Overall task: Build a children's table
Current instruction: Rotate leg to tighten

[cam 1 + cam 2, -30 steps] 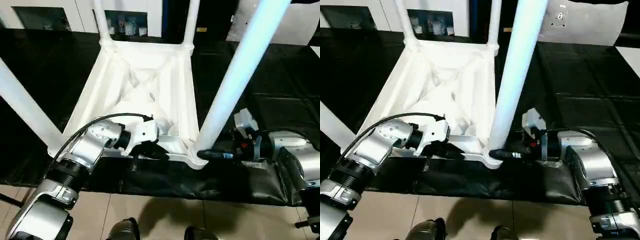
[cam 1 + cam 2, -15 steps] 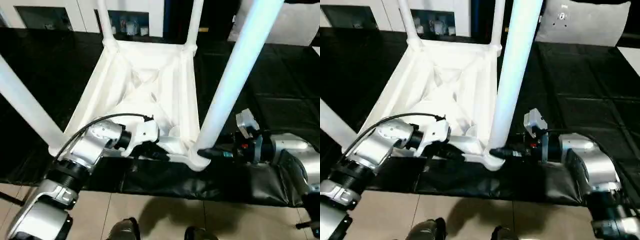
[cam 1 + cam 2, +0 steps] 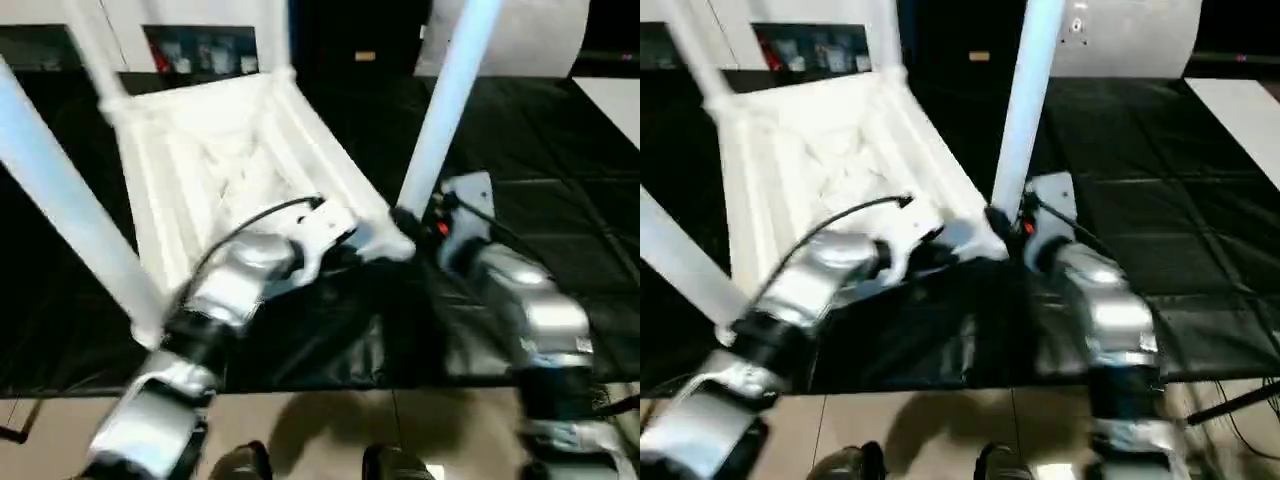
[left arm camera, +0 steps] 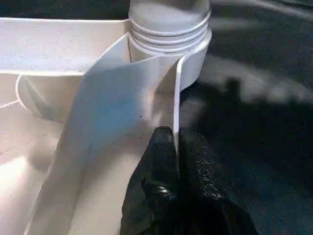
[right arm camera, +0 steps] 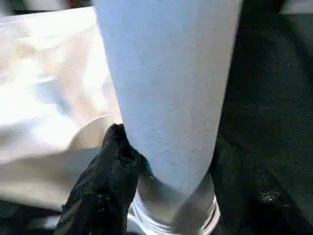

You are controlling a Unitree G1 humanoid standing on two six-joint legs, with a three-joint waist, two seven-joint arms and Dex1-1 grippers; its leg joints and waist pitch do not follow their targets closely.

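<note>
The children's table lies upside down on the black work table, its white legs pointing up. My left gripper is shut on a thin rib of the ribbed underside, right beside the near right corner socket. My right gripper is shut on the near right leg just above its threaded collar, one black finger on each side. In the head views both grippers meet at that corner. The near left leg rises at the left, and two far legs stand at the back.
The black-covered work table stretches to the right and behind. Its front edge runs close below my arms, with floor and my feet beneath. A white cabinet stands behind, with a pale panel at the back right.
The white table has swung round: its near right corner now sits farther from the front edge. Both grippers went with it, keeping their holds. The view has also shifted and is blurred.
</note>
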